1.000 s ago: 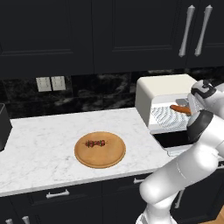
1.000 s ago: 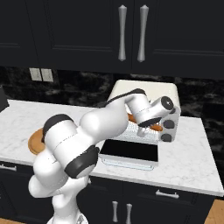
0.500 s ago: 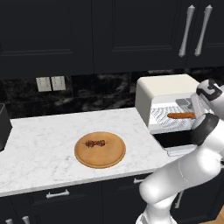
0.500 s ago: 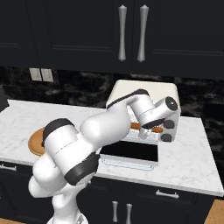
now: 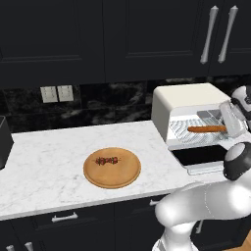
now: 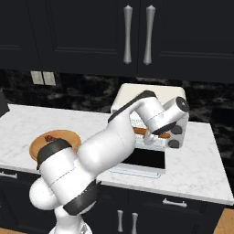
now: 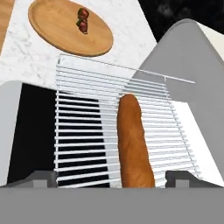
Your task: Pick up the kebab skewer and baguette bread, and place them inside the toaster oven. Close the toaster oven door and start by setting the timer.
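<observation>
Change: a second ago the baguette bread [image 7: 133,140] hung pinched in the gripper [image 7: 111,178] at the mouth of the toaster oven [image 5: 184,98] — now it is down on the wire rack [image 7: 83,131] and the jaws have sprung wide.
Gripper: released, one dark finger tip [image 7: 41,178] on each side of the loaf's near end, neither pressing on it as far as the hand view lets me judge.
Baguette bread: lying flat on the rack inside the oven, its length running across the oven's width in the left base view, its near end between the finger tips.
Toaster oven: cream-white, rounded top, standing at the right end of the marble counter [image 5: 59,157] against the dark backsplash.
Toaster oven door: the toaster oven door [image 5: 198,157] is folded down flat in front of the box, dark glass facing up, pale frame around it.
Knobs: dark knobs [image 6: 176,131] down the oven's right side, seen in the right base view.
Kebab skewer: the kebab skewer [image 5: 107,160] sits alone near the middle of the round wooden board [image 5: 112,168] — well apart from the oven, to its left.
Arm: the white arm [image 6: 137,119] reaches across the open door, hand at the oven opening.
Background: dark cabinets [image 5: 98,39] above, twin wall outlets [image 5: 57,93] on the backsplash.
</observation>
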{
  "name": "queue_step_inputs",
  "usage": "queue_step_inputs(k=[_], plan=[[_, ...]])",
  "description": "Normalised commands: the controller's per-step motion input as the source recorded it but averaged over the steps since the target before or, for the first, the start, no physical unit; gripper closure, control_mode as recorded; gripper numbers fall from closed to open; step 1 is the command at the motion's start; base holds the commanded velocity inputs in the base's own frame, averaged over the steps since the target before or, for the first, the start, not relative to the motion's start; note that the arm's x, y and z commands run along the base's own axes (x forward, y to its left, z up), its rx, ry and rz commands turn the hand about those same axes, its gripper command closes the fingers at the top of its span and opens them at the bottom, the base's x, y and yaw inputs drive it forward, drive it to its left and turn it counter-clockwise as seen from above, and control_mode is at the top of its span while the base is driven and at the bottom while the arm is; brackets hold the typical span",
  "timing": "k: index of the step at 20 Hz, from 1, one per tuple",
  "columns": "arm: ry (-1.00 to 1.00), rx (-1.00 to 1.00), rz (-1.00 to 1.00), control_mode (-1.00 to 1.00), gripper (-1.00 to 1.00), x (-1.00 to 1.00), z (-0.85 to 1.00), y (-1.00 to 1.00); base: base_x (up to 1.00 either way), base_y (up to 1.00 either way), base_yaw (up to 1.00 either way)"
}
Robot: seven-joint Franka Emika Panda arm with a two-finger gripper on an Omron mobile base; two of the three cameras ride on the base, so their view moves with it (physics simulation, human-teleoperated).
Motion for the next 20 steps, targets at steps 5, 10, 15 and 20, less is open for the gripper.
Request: queue_step_inputs(k=[5, 10, 15, 20], plan=[[0.06, 0.0, 0.0, -1.0, -1.0, -0.85, 0.59, 0.97, 0.0, 0.0, 0.0], [0.05, 0.0, -0.11, -1.0, -1.0, -0.97, 0.11, 1.0, 0.0, 0.0, 0.0], [0.05, 0.0, -0.2, -1.0, -1.0, -0.74, 0.0, 1.0, 0.0, 0.0, 0.0], [0.11, -0.02, -0.16, -1.0, -1.0, -0.19, 0.02, 1.0, 0.0, 0.0, 0.0]])
